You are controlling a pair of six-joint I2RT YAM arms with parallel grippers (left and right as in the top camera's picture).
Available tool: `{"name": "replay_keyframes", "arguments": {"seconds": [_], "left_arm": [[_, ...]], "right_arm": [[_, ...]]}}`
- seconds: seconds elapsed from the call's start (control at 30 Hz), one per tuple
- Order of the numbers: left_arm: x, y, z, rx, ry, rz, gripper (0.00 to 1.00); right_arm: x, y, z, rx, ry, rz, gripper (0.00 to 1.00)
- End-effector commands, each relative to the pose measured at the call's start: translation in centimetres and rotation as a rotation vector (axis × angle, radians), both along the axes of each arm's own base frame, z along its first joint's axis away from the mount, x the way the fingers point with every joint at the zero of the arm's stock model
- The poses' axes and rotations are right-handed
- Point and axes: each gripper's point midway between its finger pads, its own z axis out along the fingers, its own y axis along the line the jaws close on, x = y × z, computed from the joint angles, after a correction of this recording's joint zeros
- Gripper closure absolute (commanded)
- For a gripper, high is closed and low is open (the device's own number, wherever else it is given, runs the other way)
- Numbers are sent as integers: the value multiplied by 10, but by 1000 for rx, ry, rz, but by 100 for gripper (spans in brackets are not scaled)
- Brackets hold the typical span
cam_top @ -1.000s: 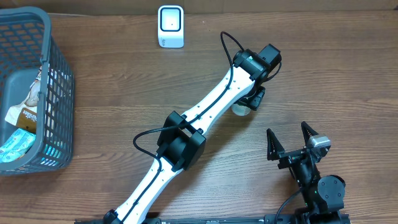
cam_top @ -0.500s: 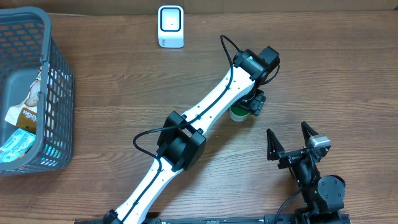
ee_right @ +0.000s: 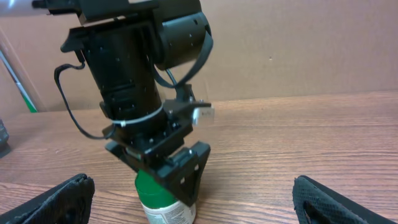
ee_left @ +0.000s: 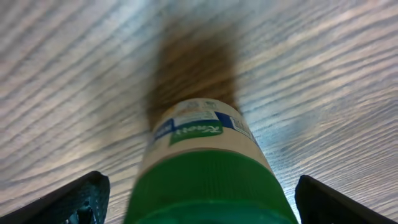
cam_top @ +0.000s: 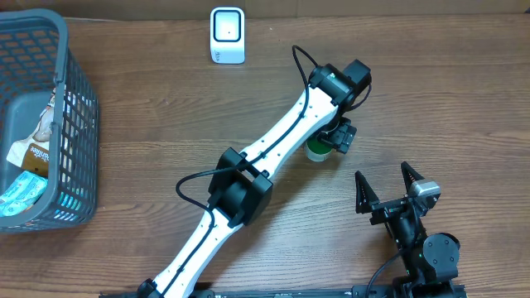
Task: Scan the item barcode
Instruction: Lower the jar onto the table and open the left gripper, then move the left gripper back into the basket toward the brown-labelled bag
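green-capped bottle (ee_left: 205, 143) is standing on the wood table (cam_top: 166, 99), left gripper (ee_left: 202, 196) is hanging around it spread wide (not touching), right gripper (cam_top: 383, 174) is gaping wide too.

A jar (cam_top: 315, 151) stands on the table (cam_top: 149, 108), right of the middle, with the left gripper (cam_top: 330, 141) directly above it. The scanner (cam_top: 227, 35) sits at the far edge, left of the jar. A basket (cam_top: 79, 124) holding packets (cam_top: 31, 156) is far left. The right gripper (cam_top: 387, 186) is nearer, rightward.
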Motion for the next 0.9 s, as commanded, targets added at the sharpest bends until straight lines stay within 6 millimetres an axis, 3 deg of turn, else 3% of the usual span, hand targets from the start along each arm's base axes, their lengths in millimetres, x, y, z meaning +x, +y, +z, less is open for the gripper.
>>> {"name": "replay_keyframes", "arguments": {"seconds": [0.0,0.23,0.47,0.67,0.87], "left_arm": [[24,8,51,-70,-107,45,2],[39,34,128,-169,-221,123,2],[42,83,217,-261,-356,203,1],[32,143,277,-296,-448,297,0],[21,227,321,-276,-546,458,0]], "right_arm": [[0,-1,-2,1,-5,-5,0],[0,-1,-2,1,-5,-5,0],[0,-1,-2,1,-5,-5,0],[0,-1,-2,1,-5,-5,0],[0,-1,-2,1,-5,-5,0]]}}
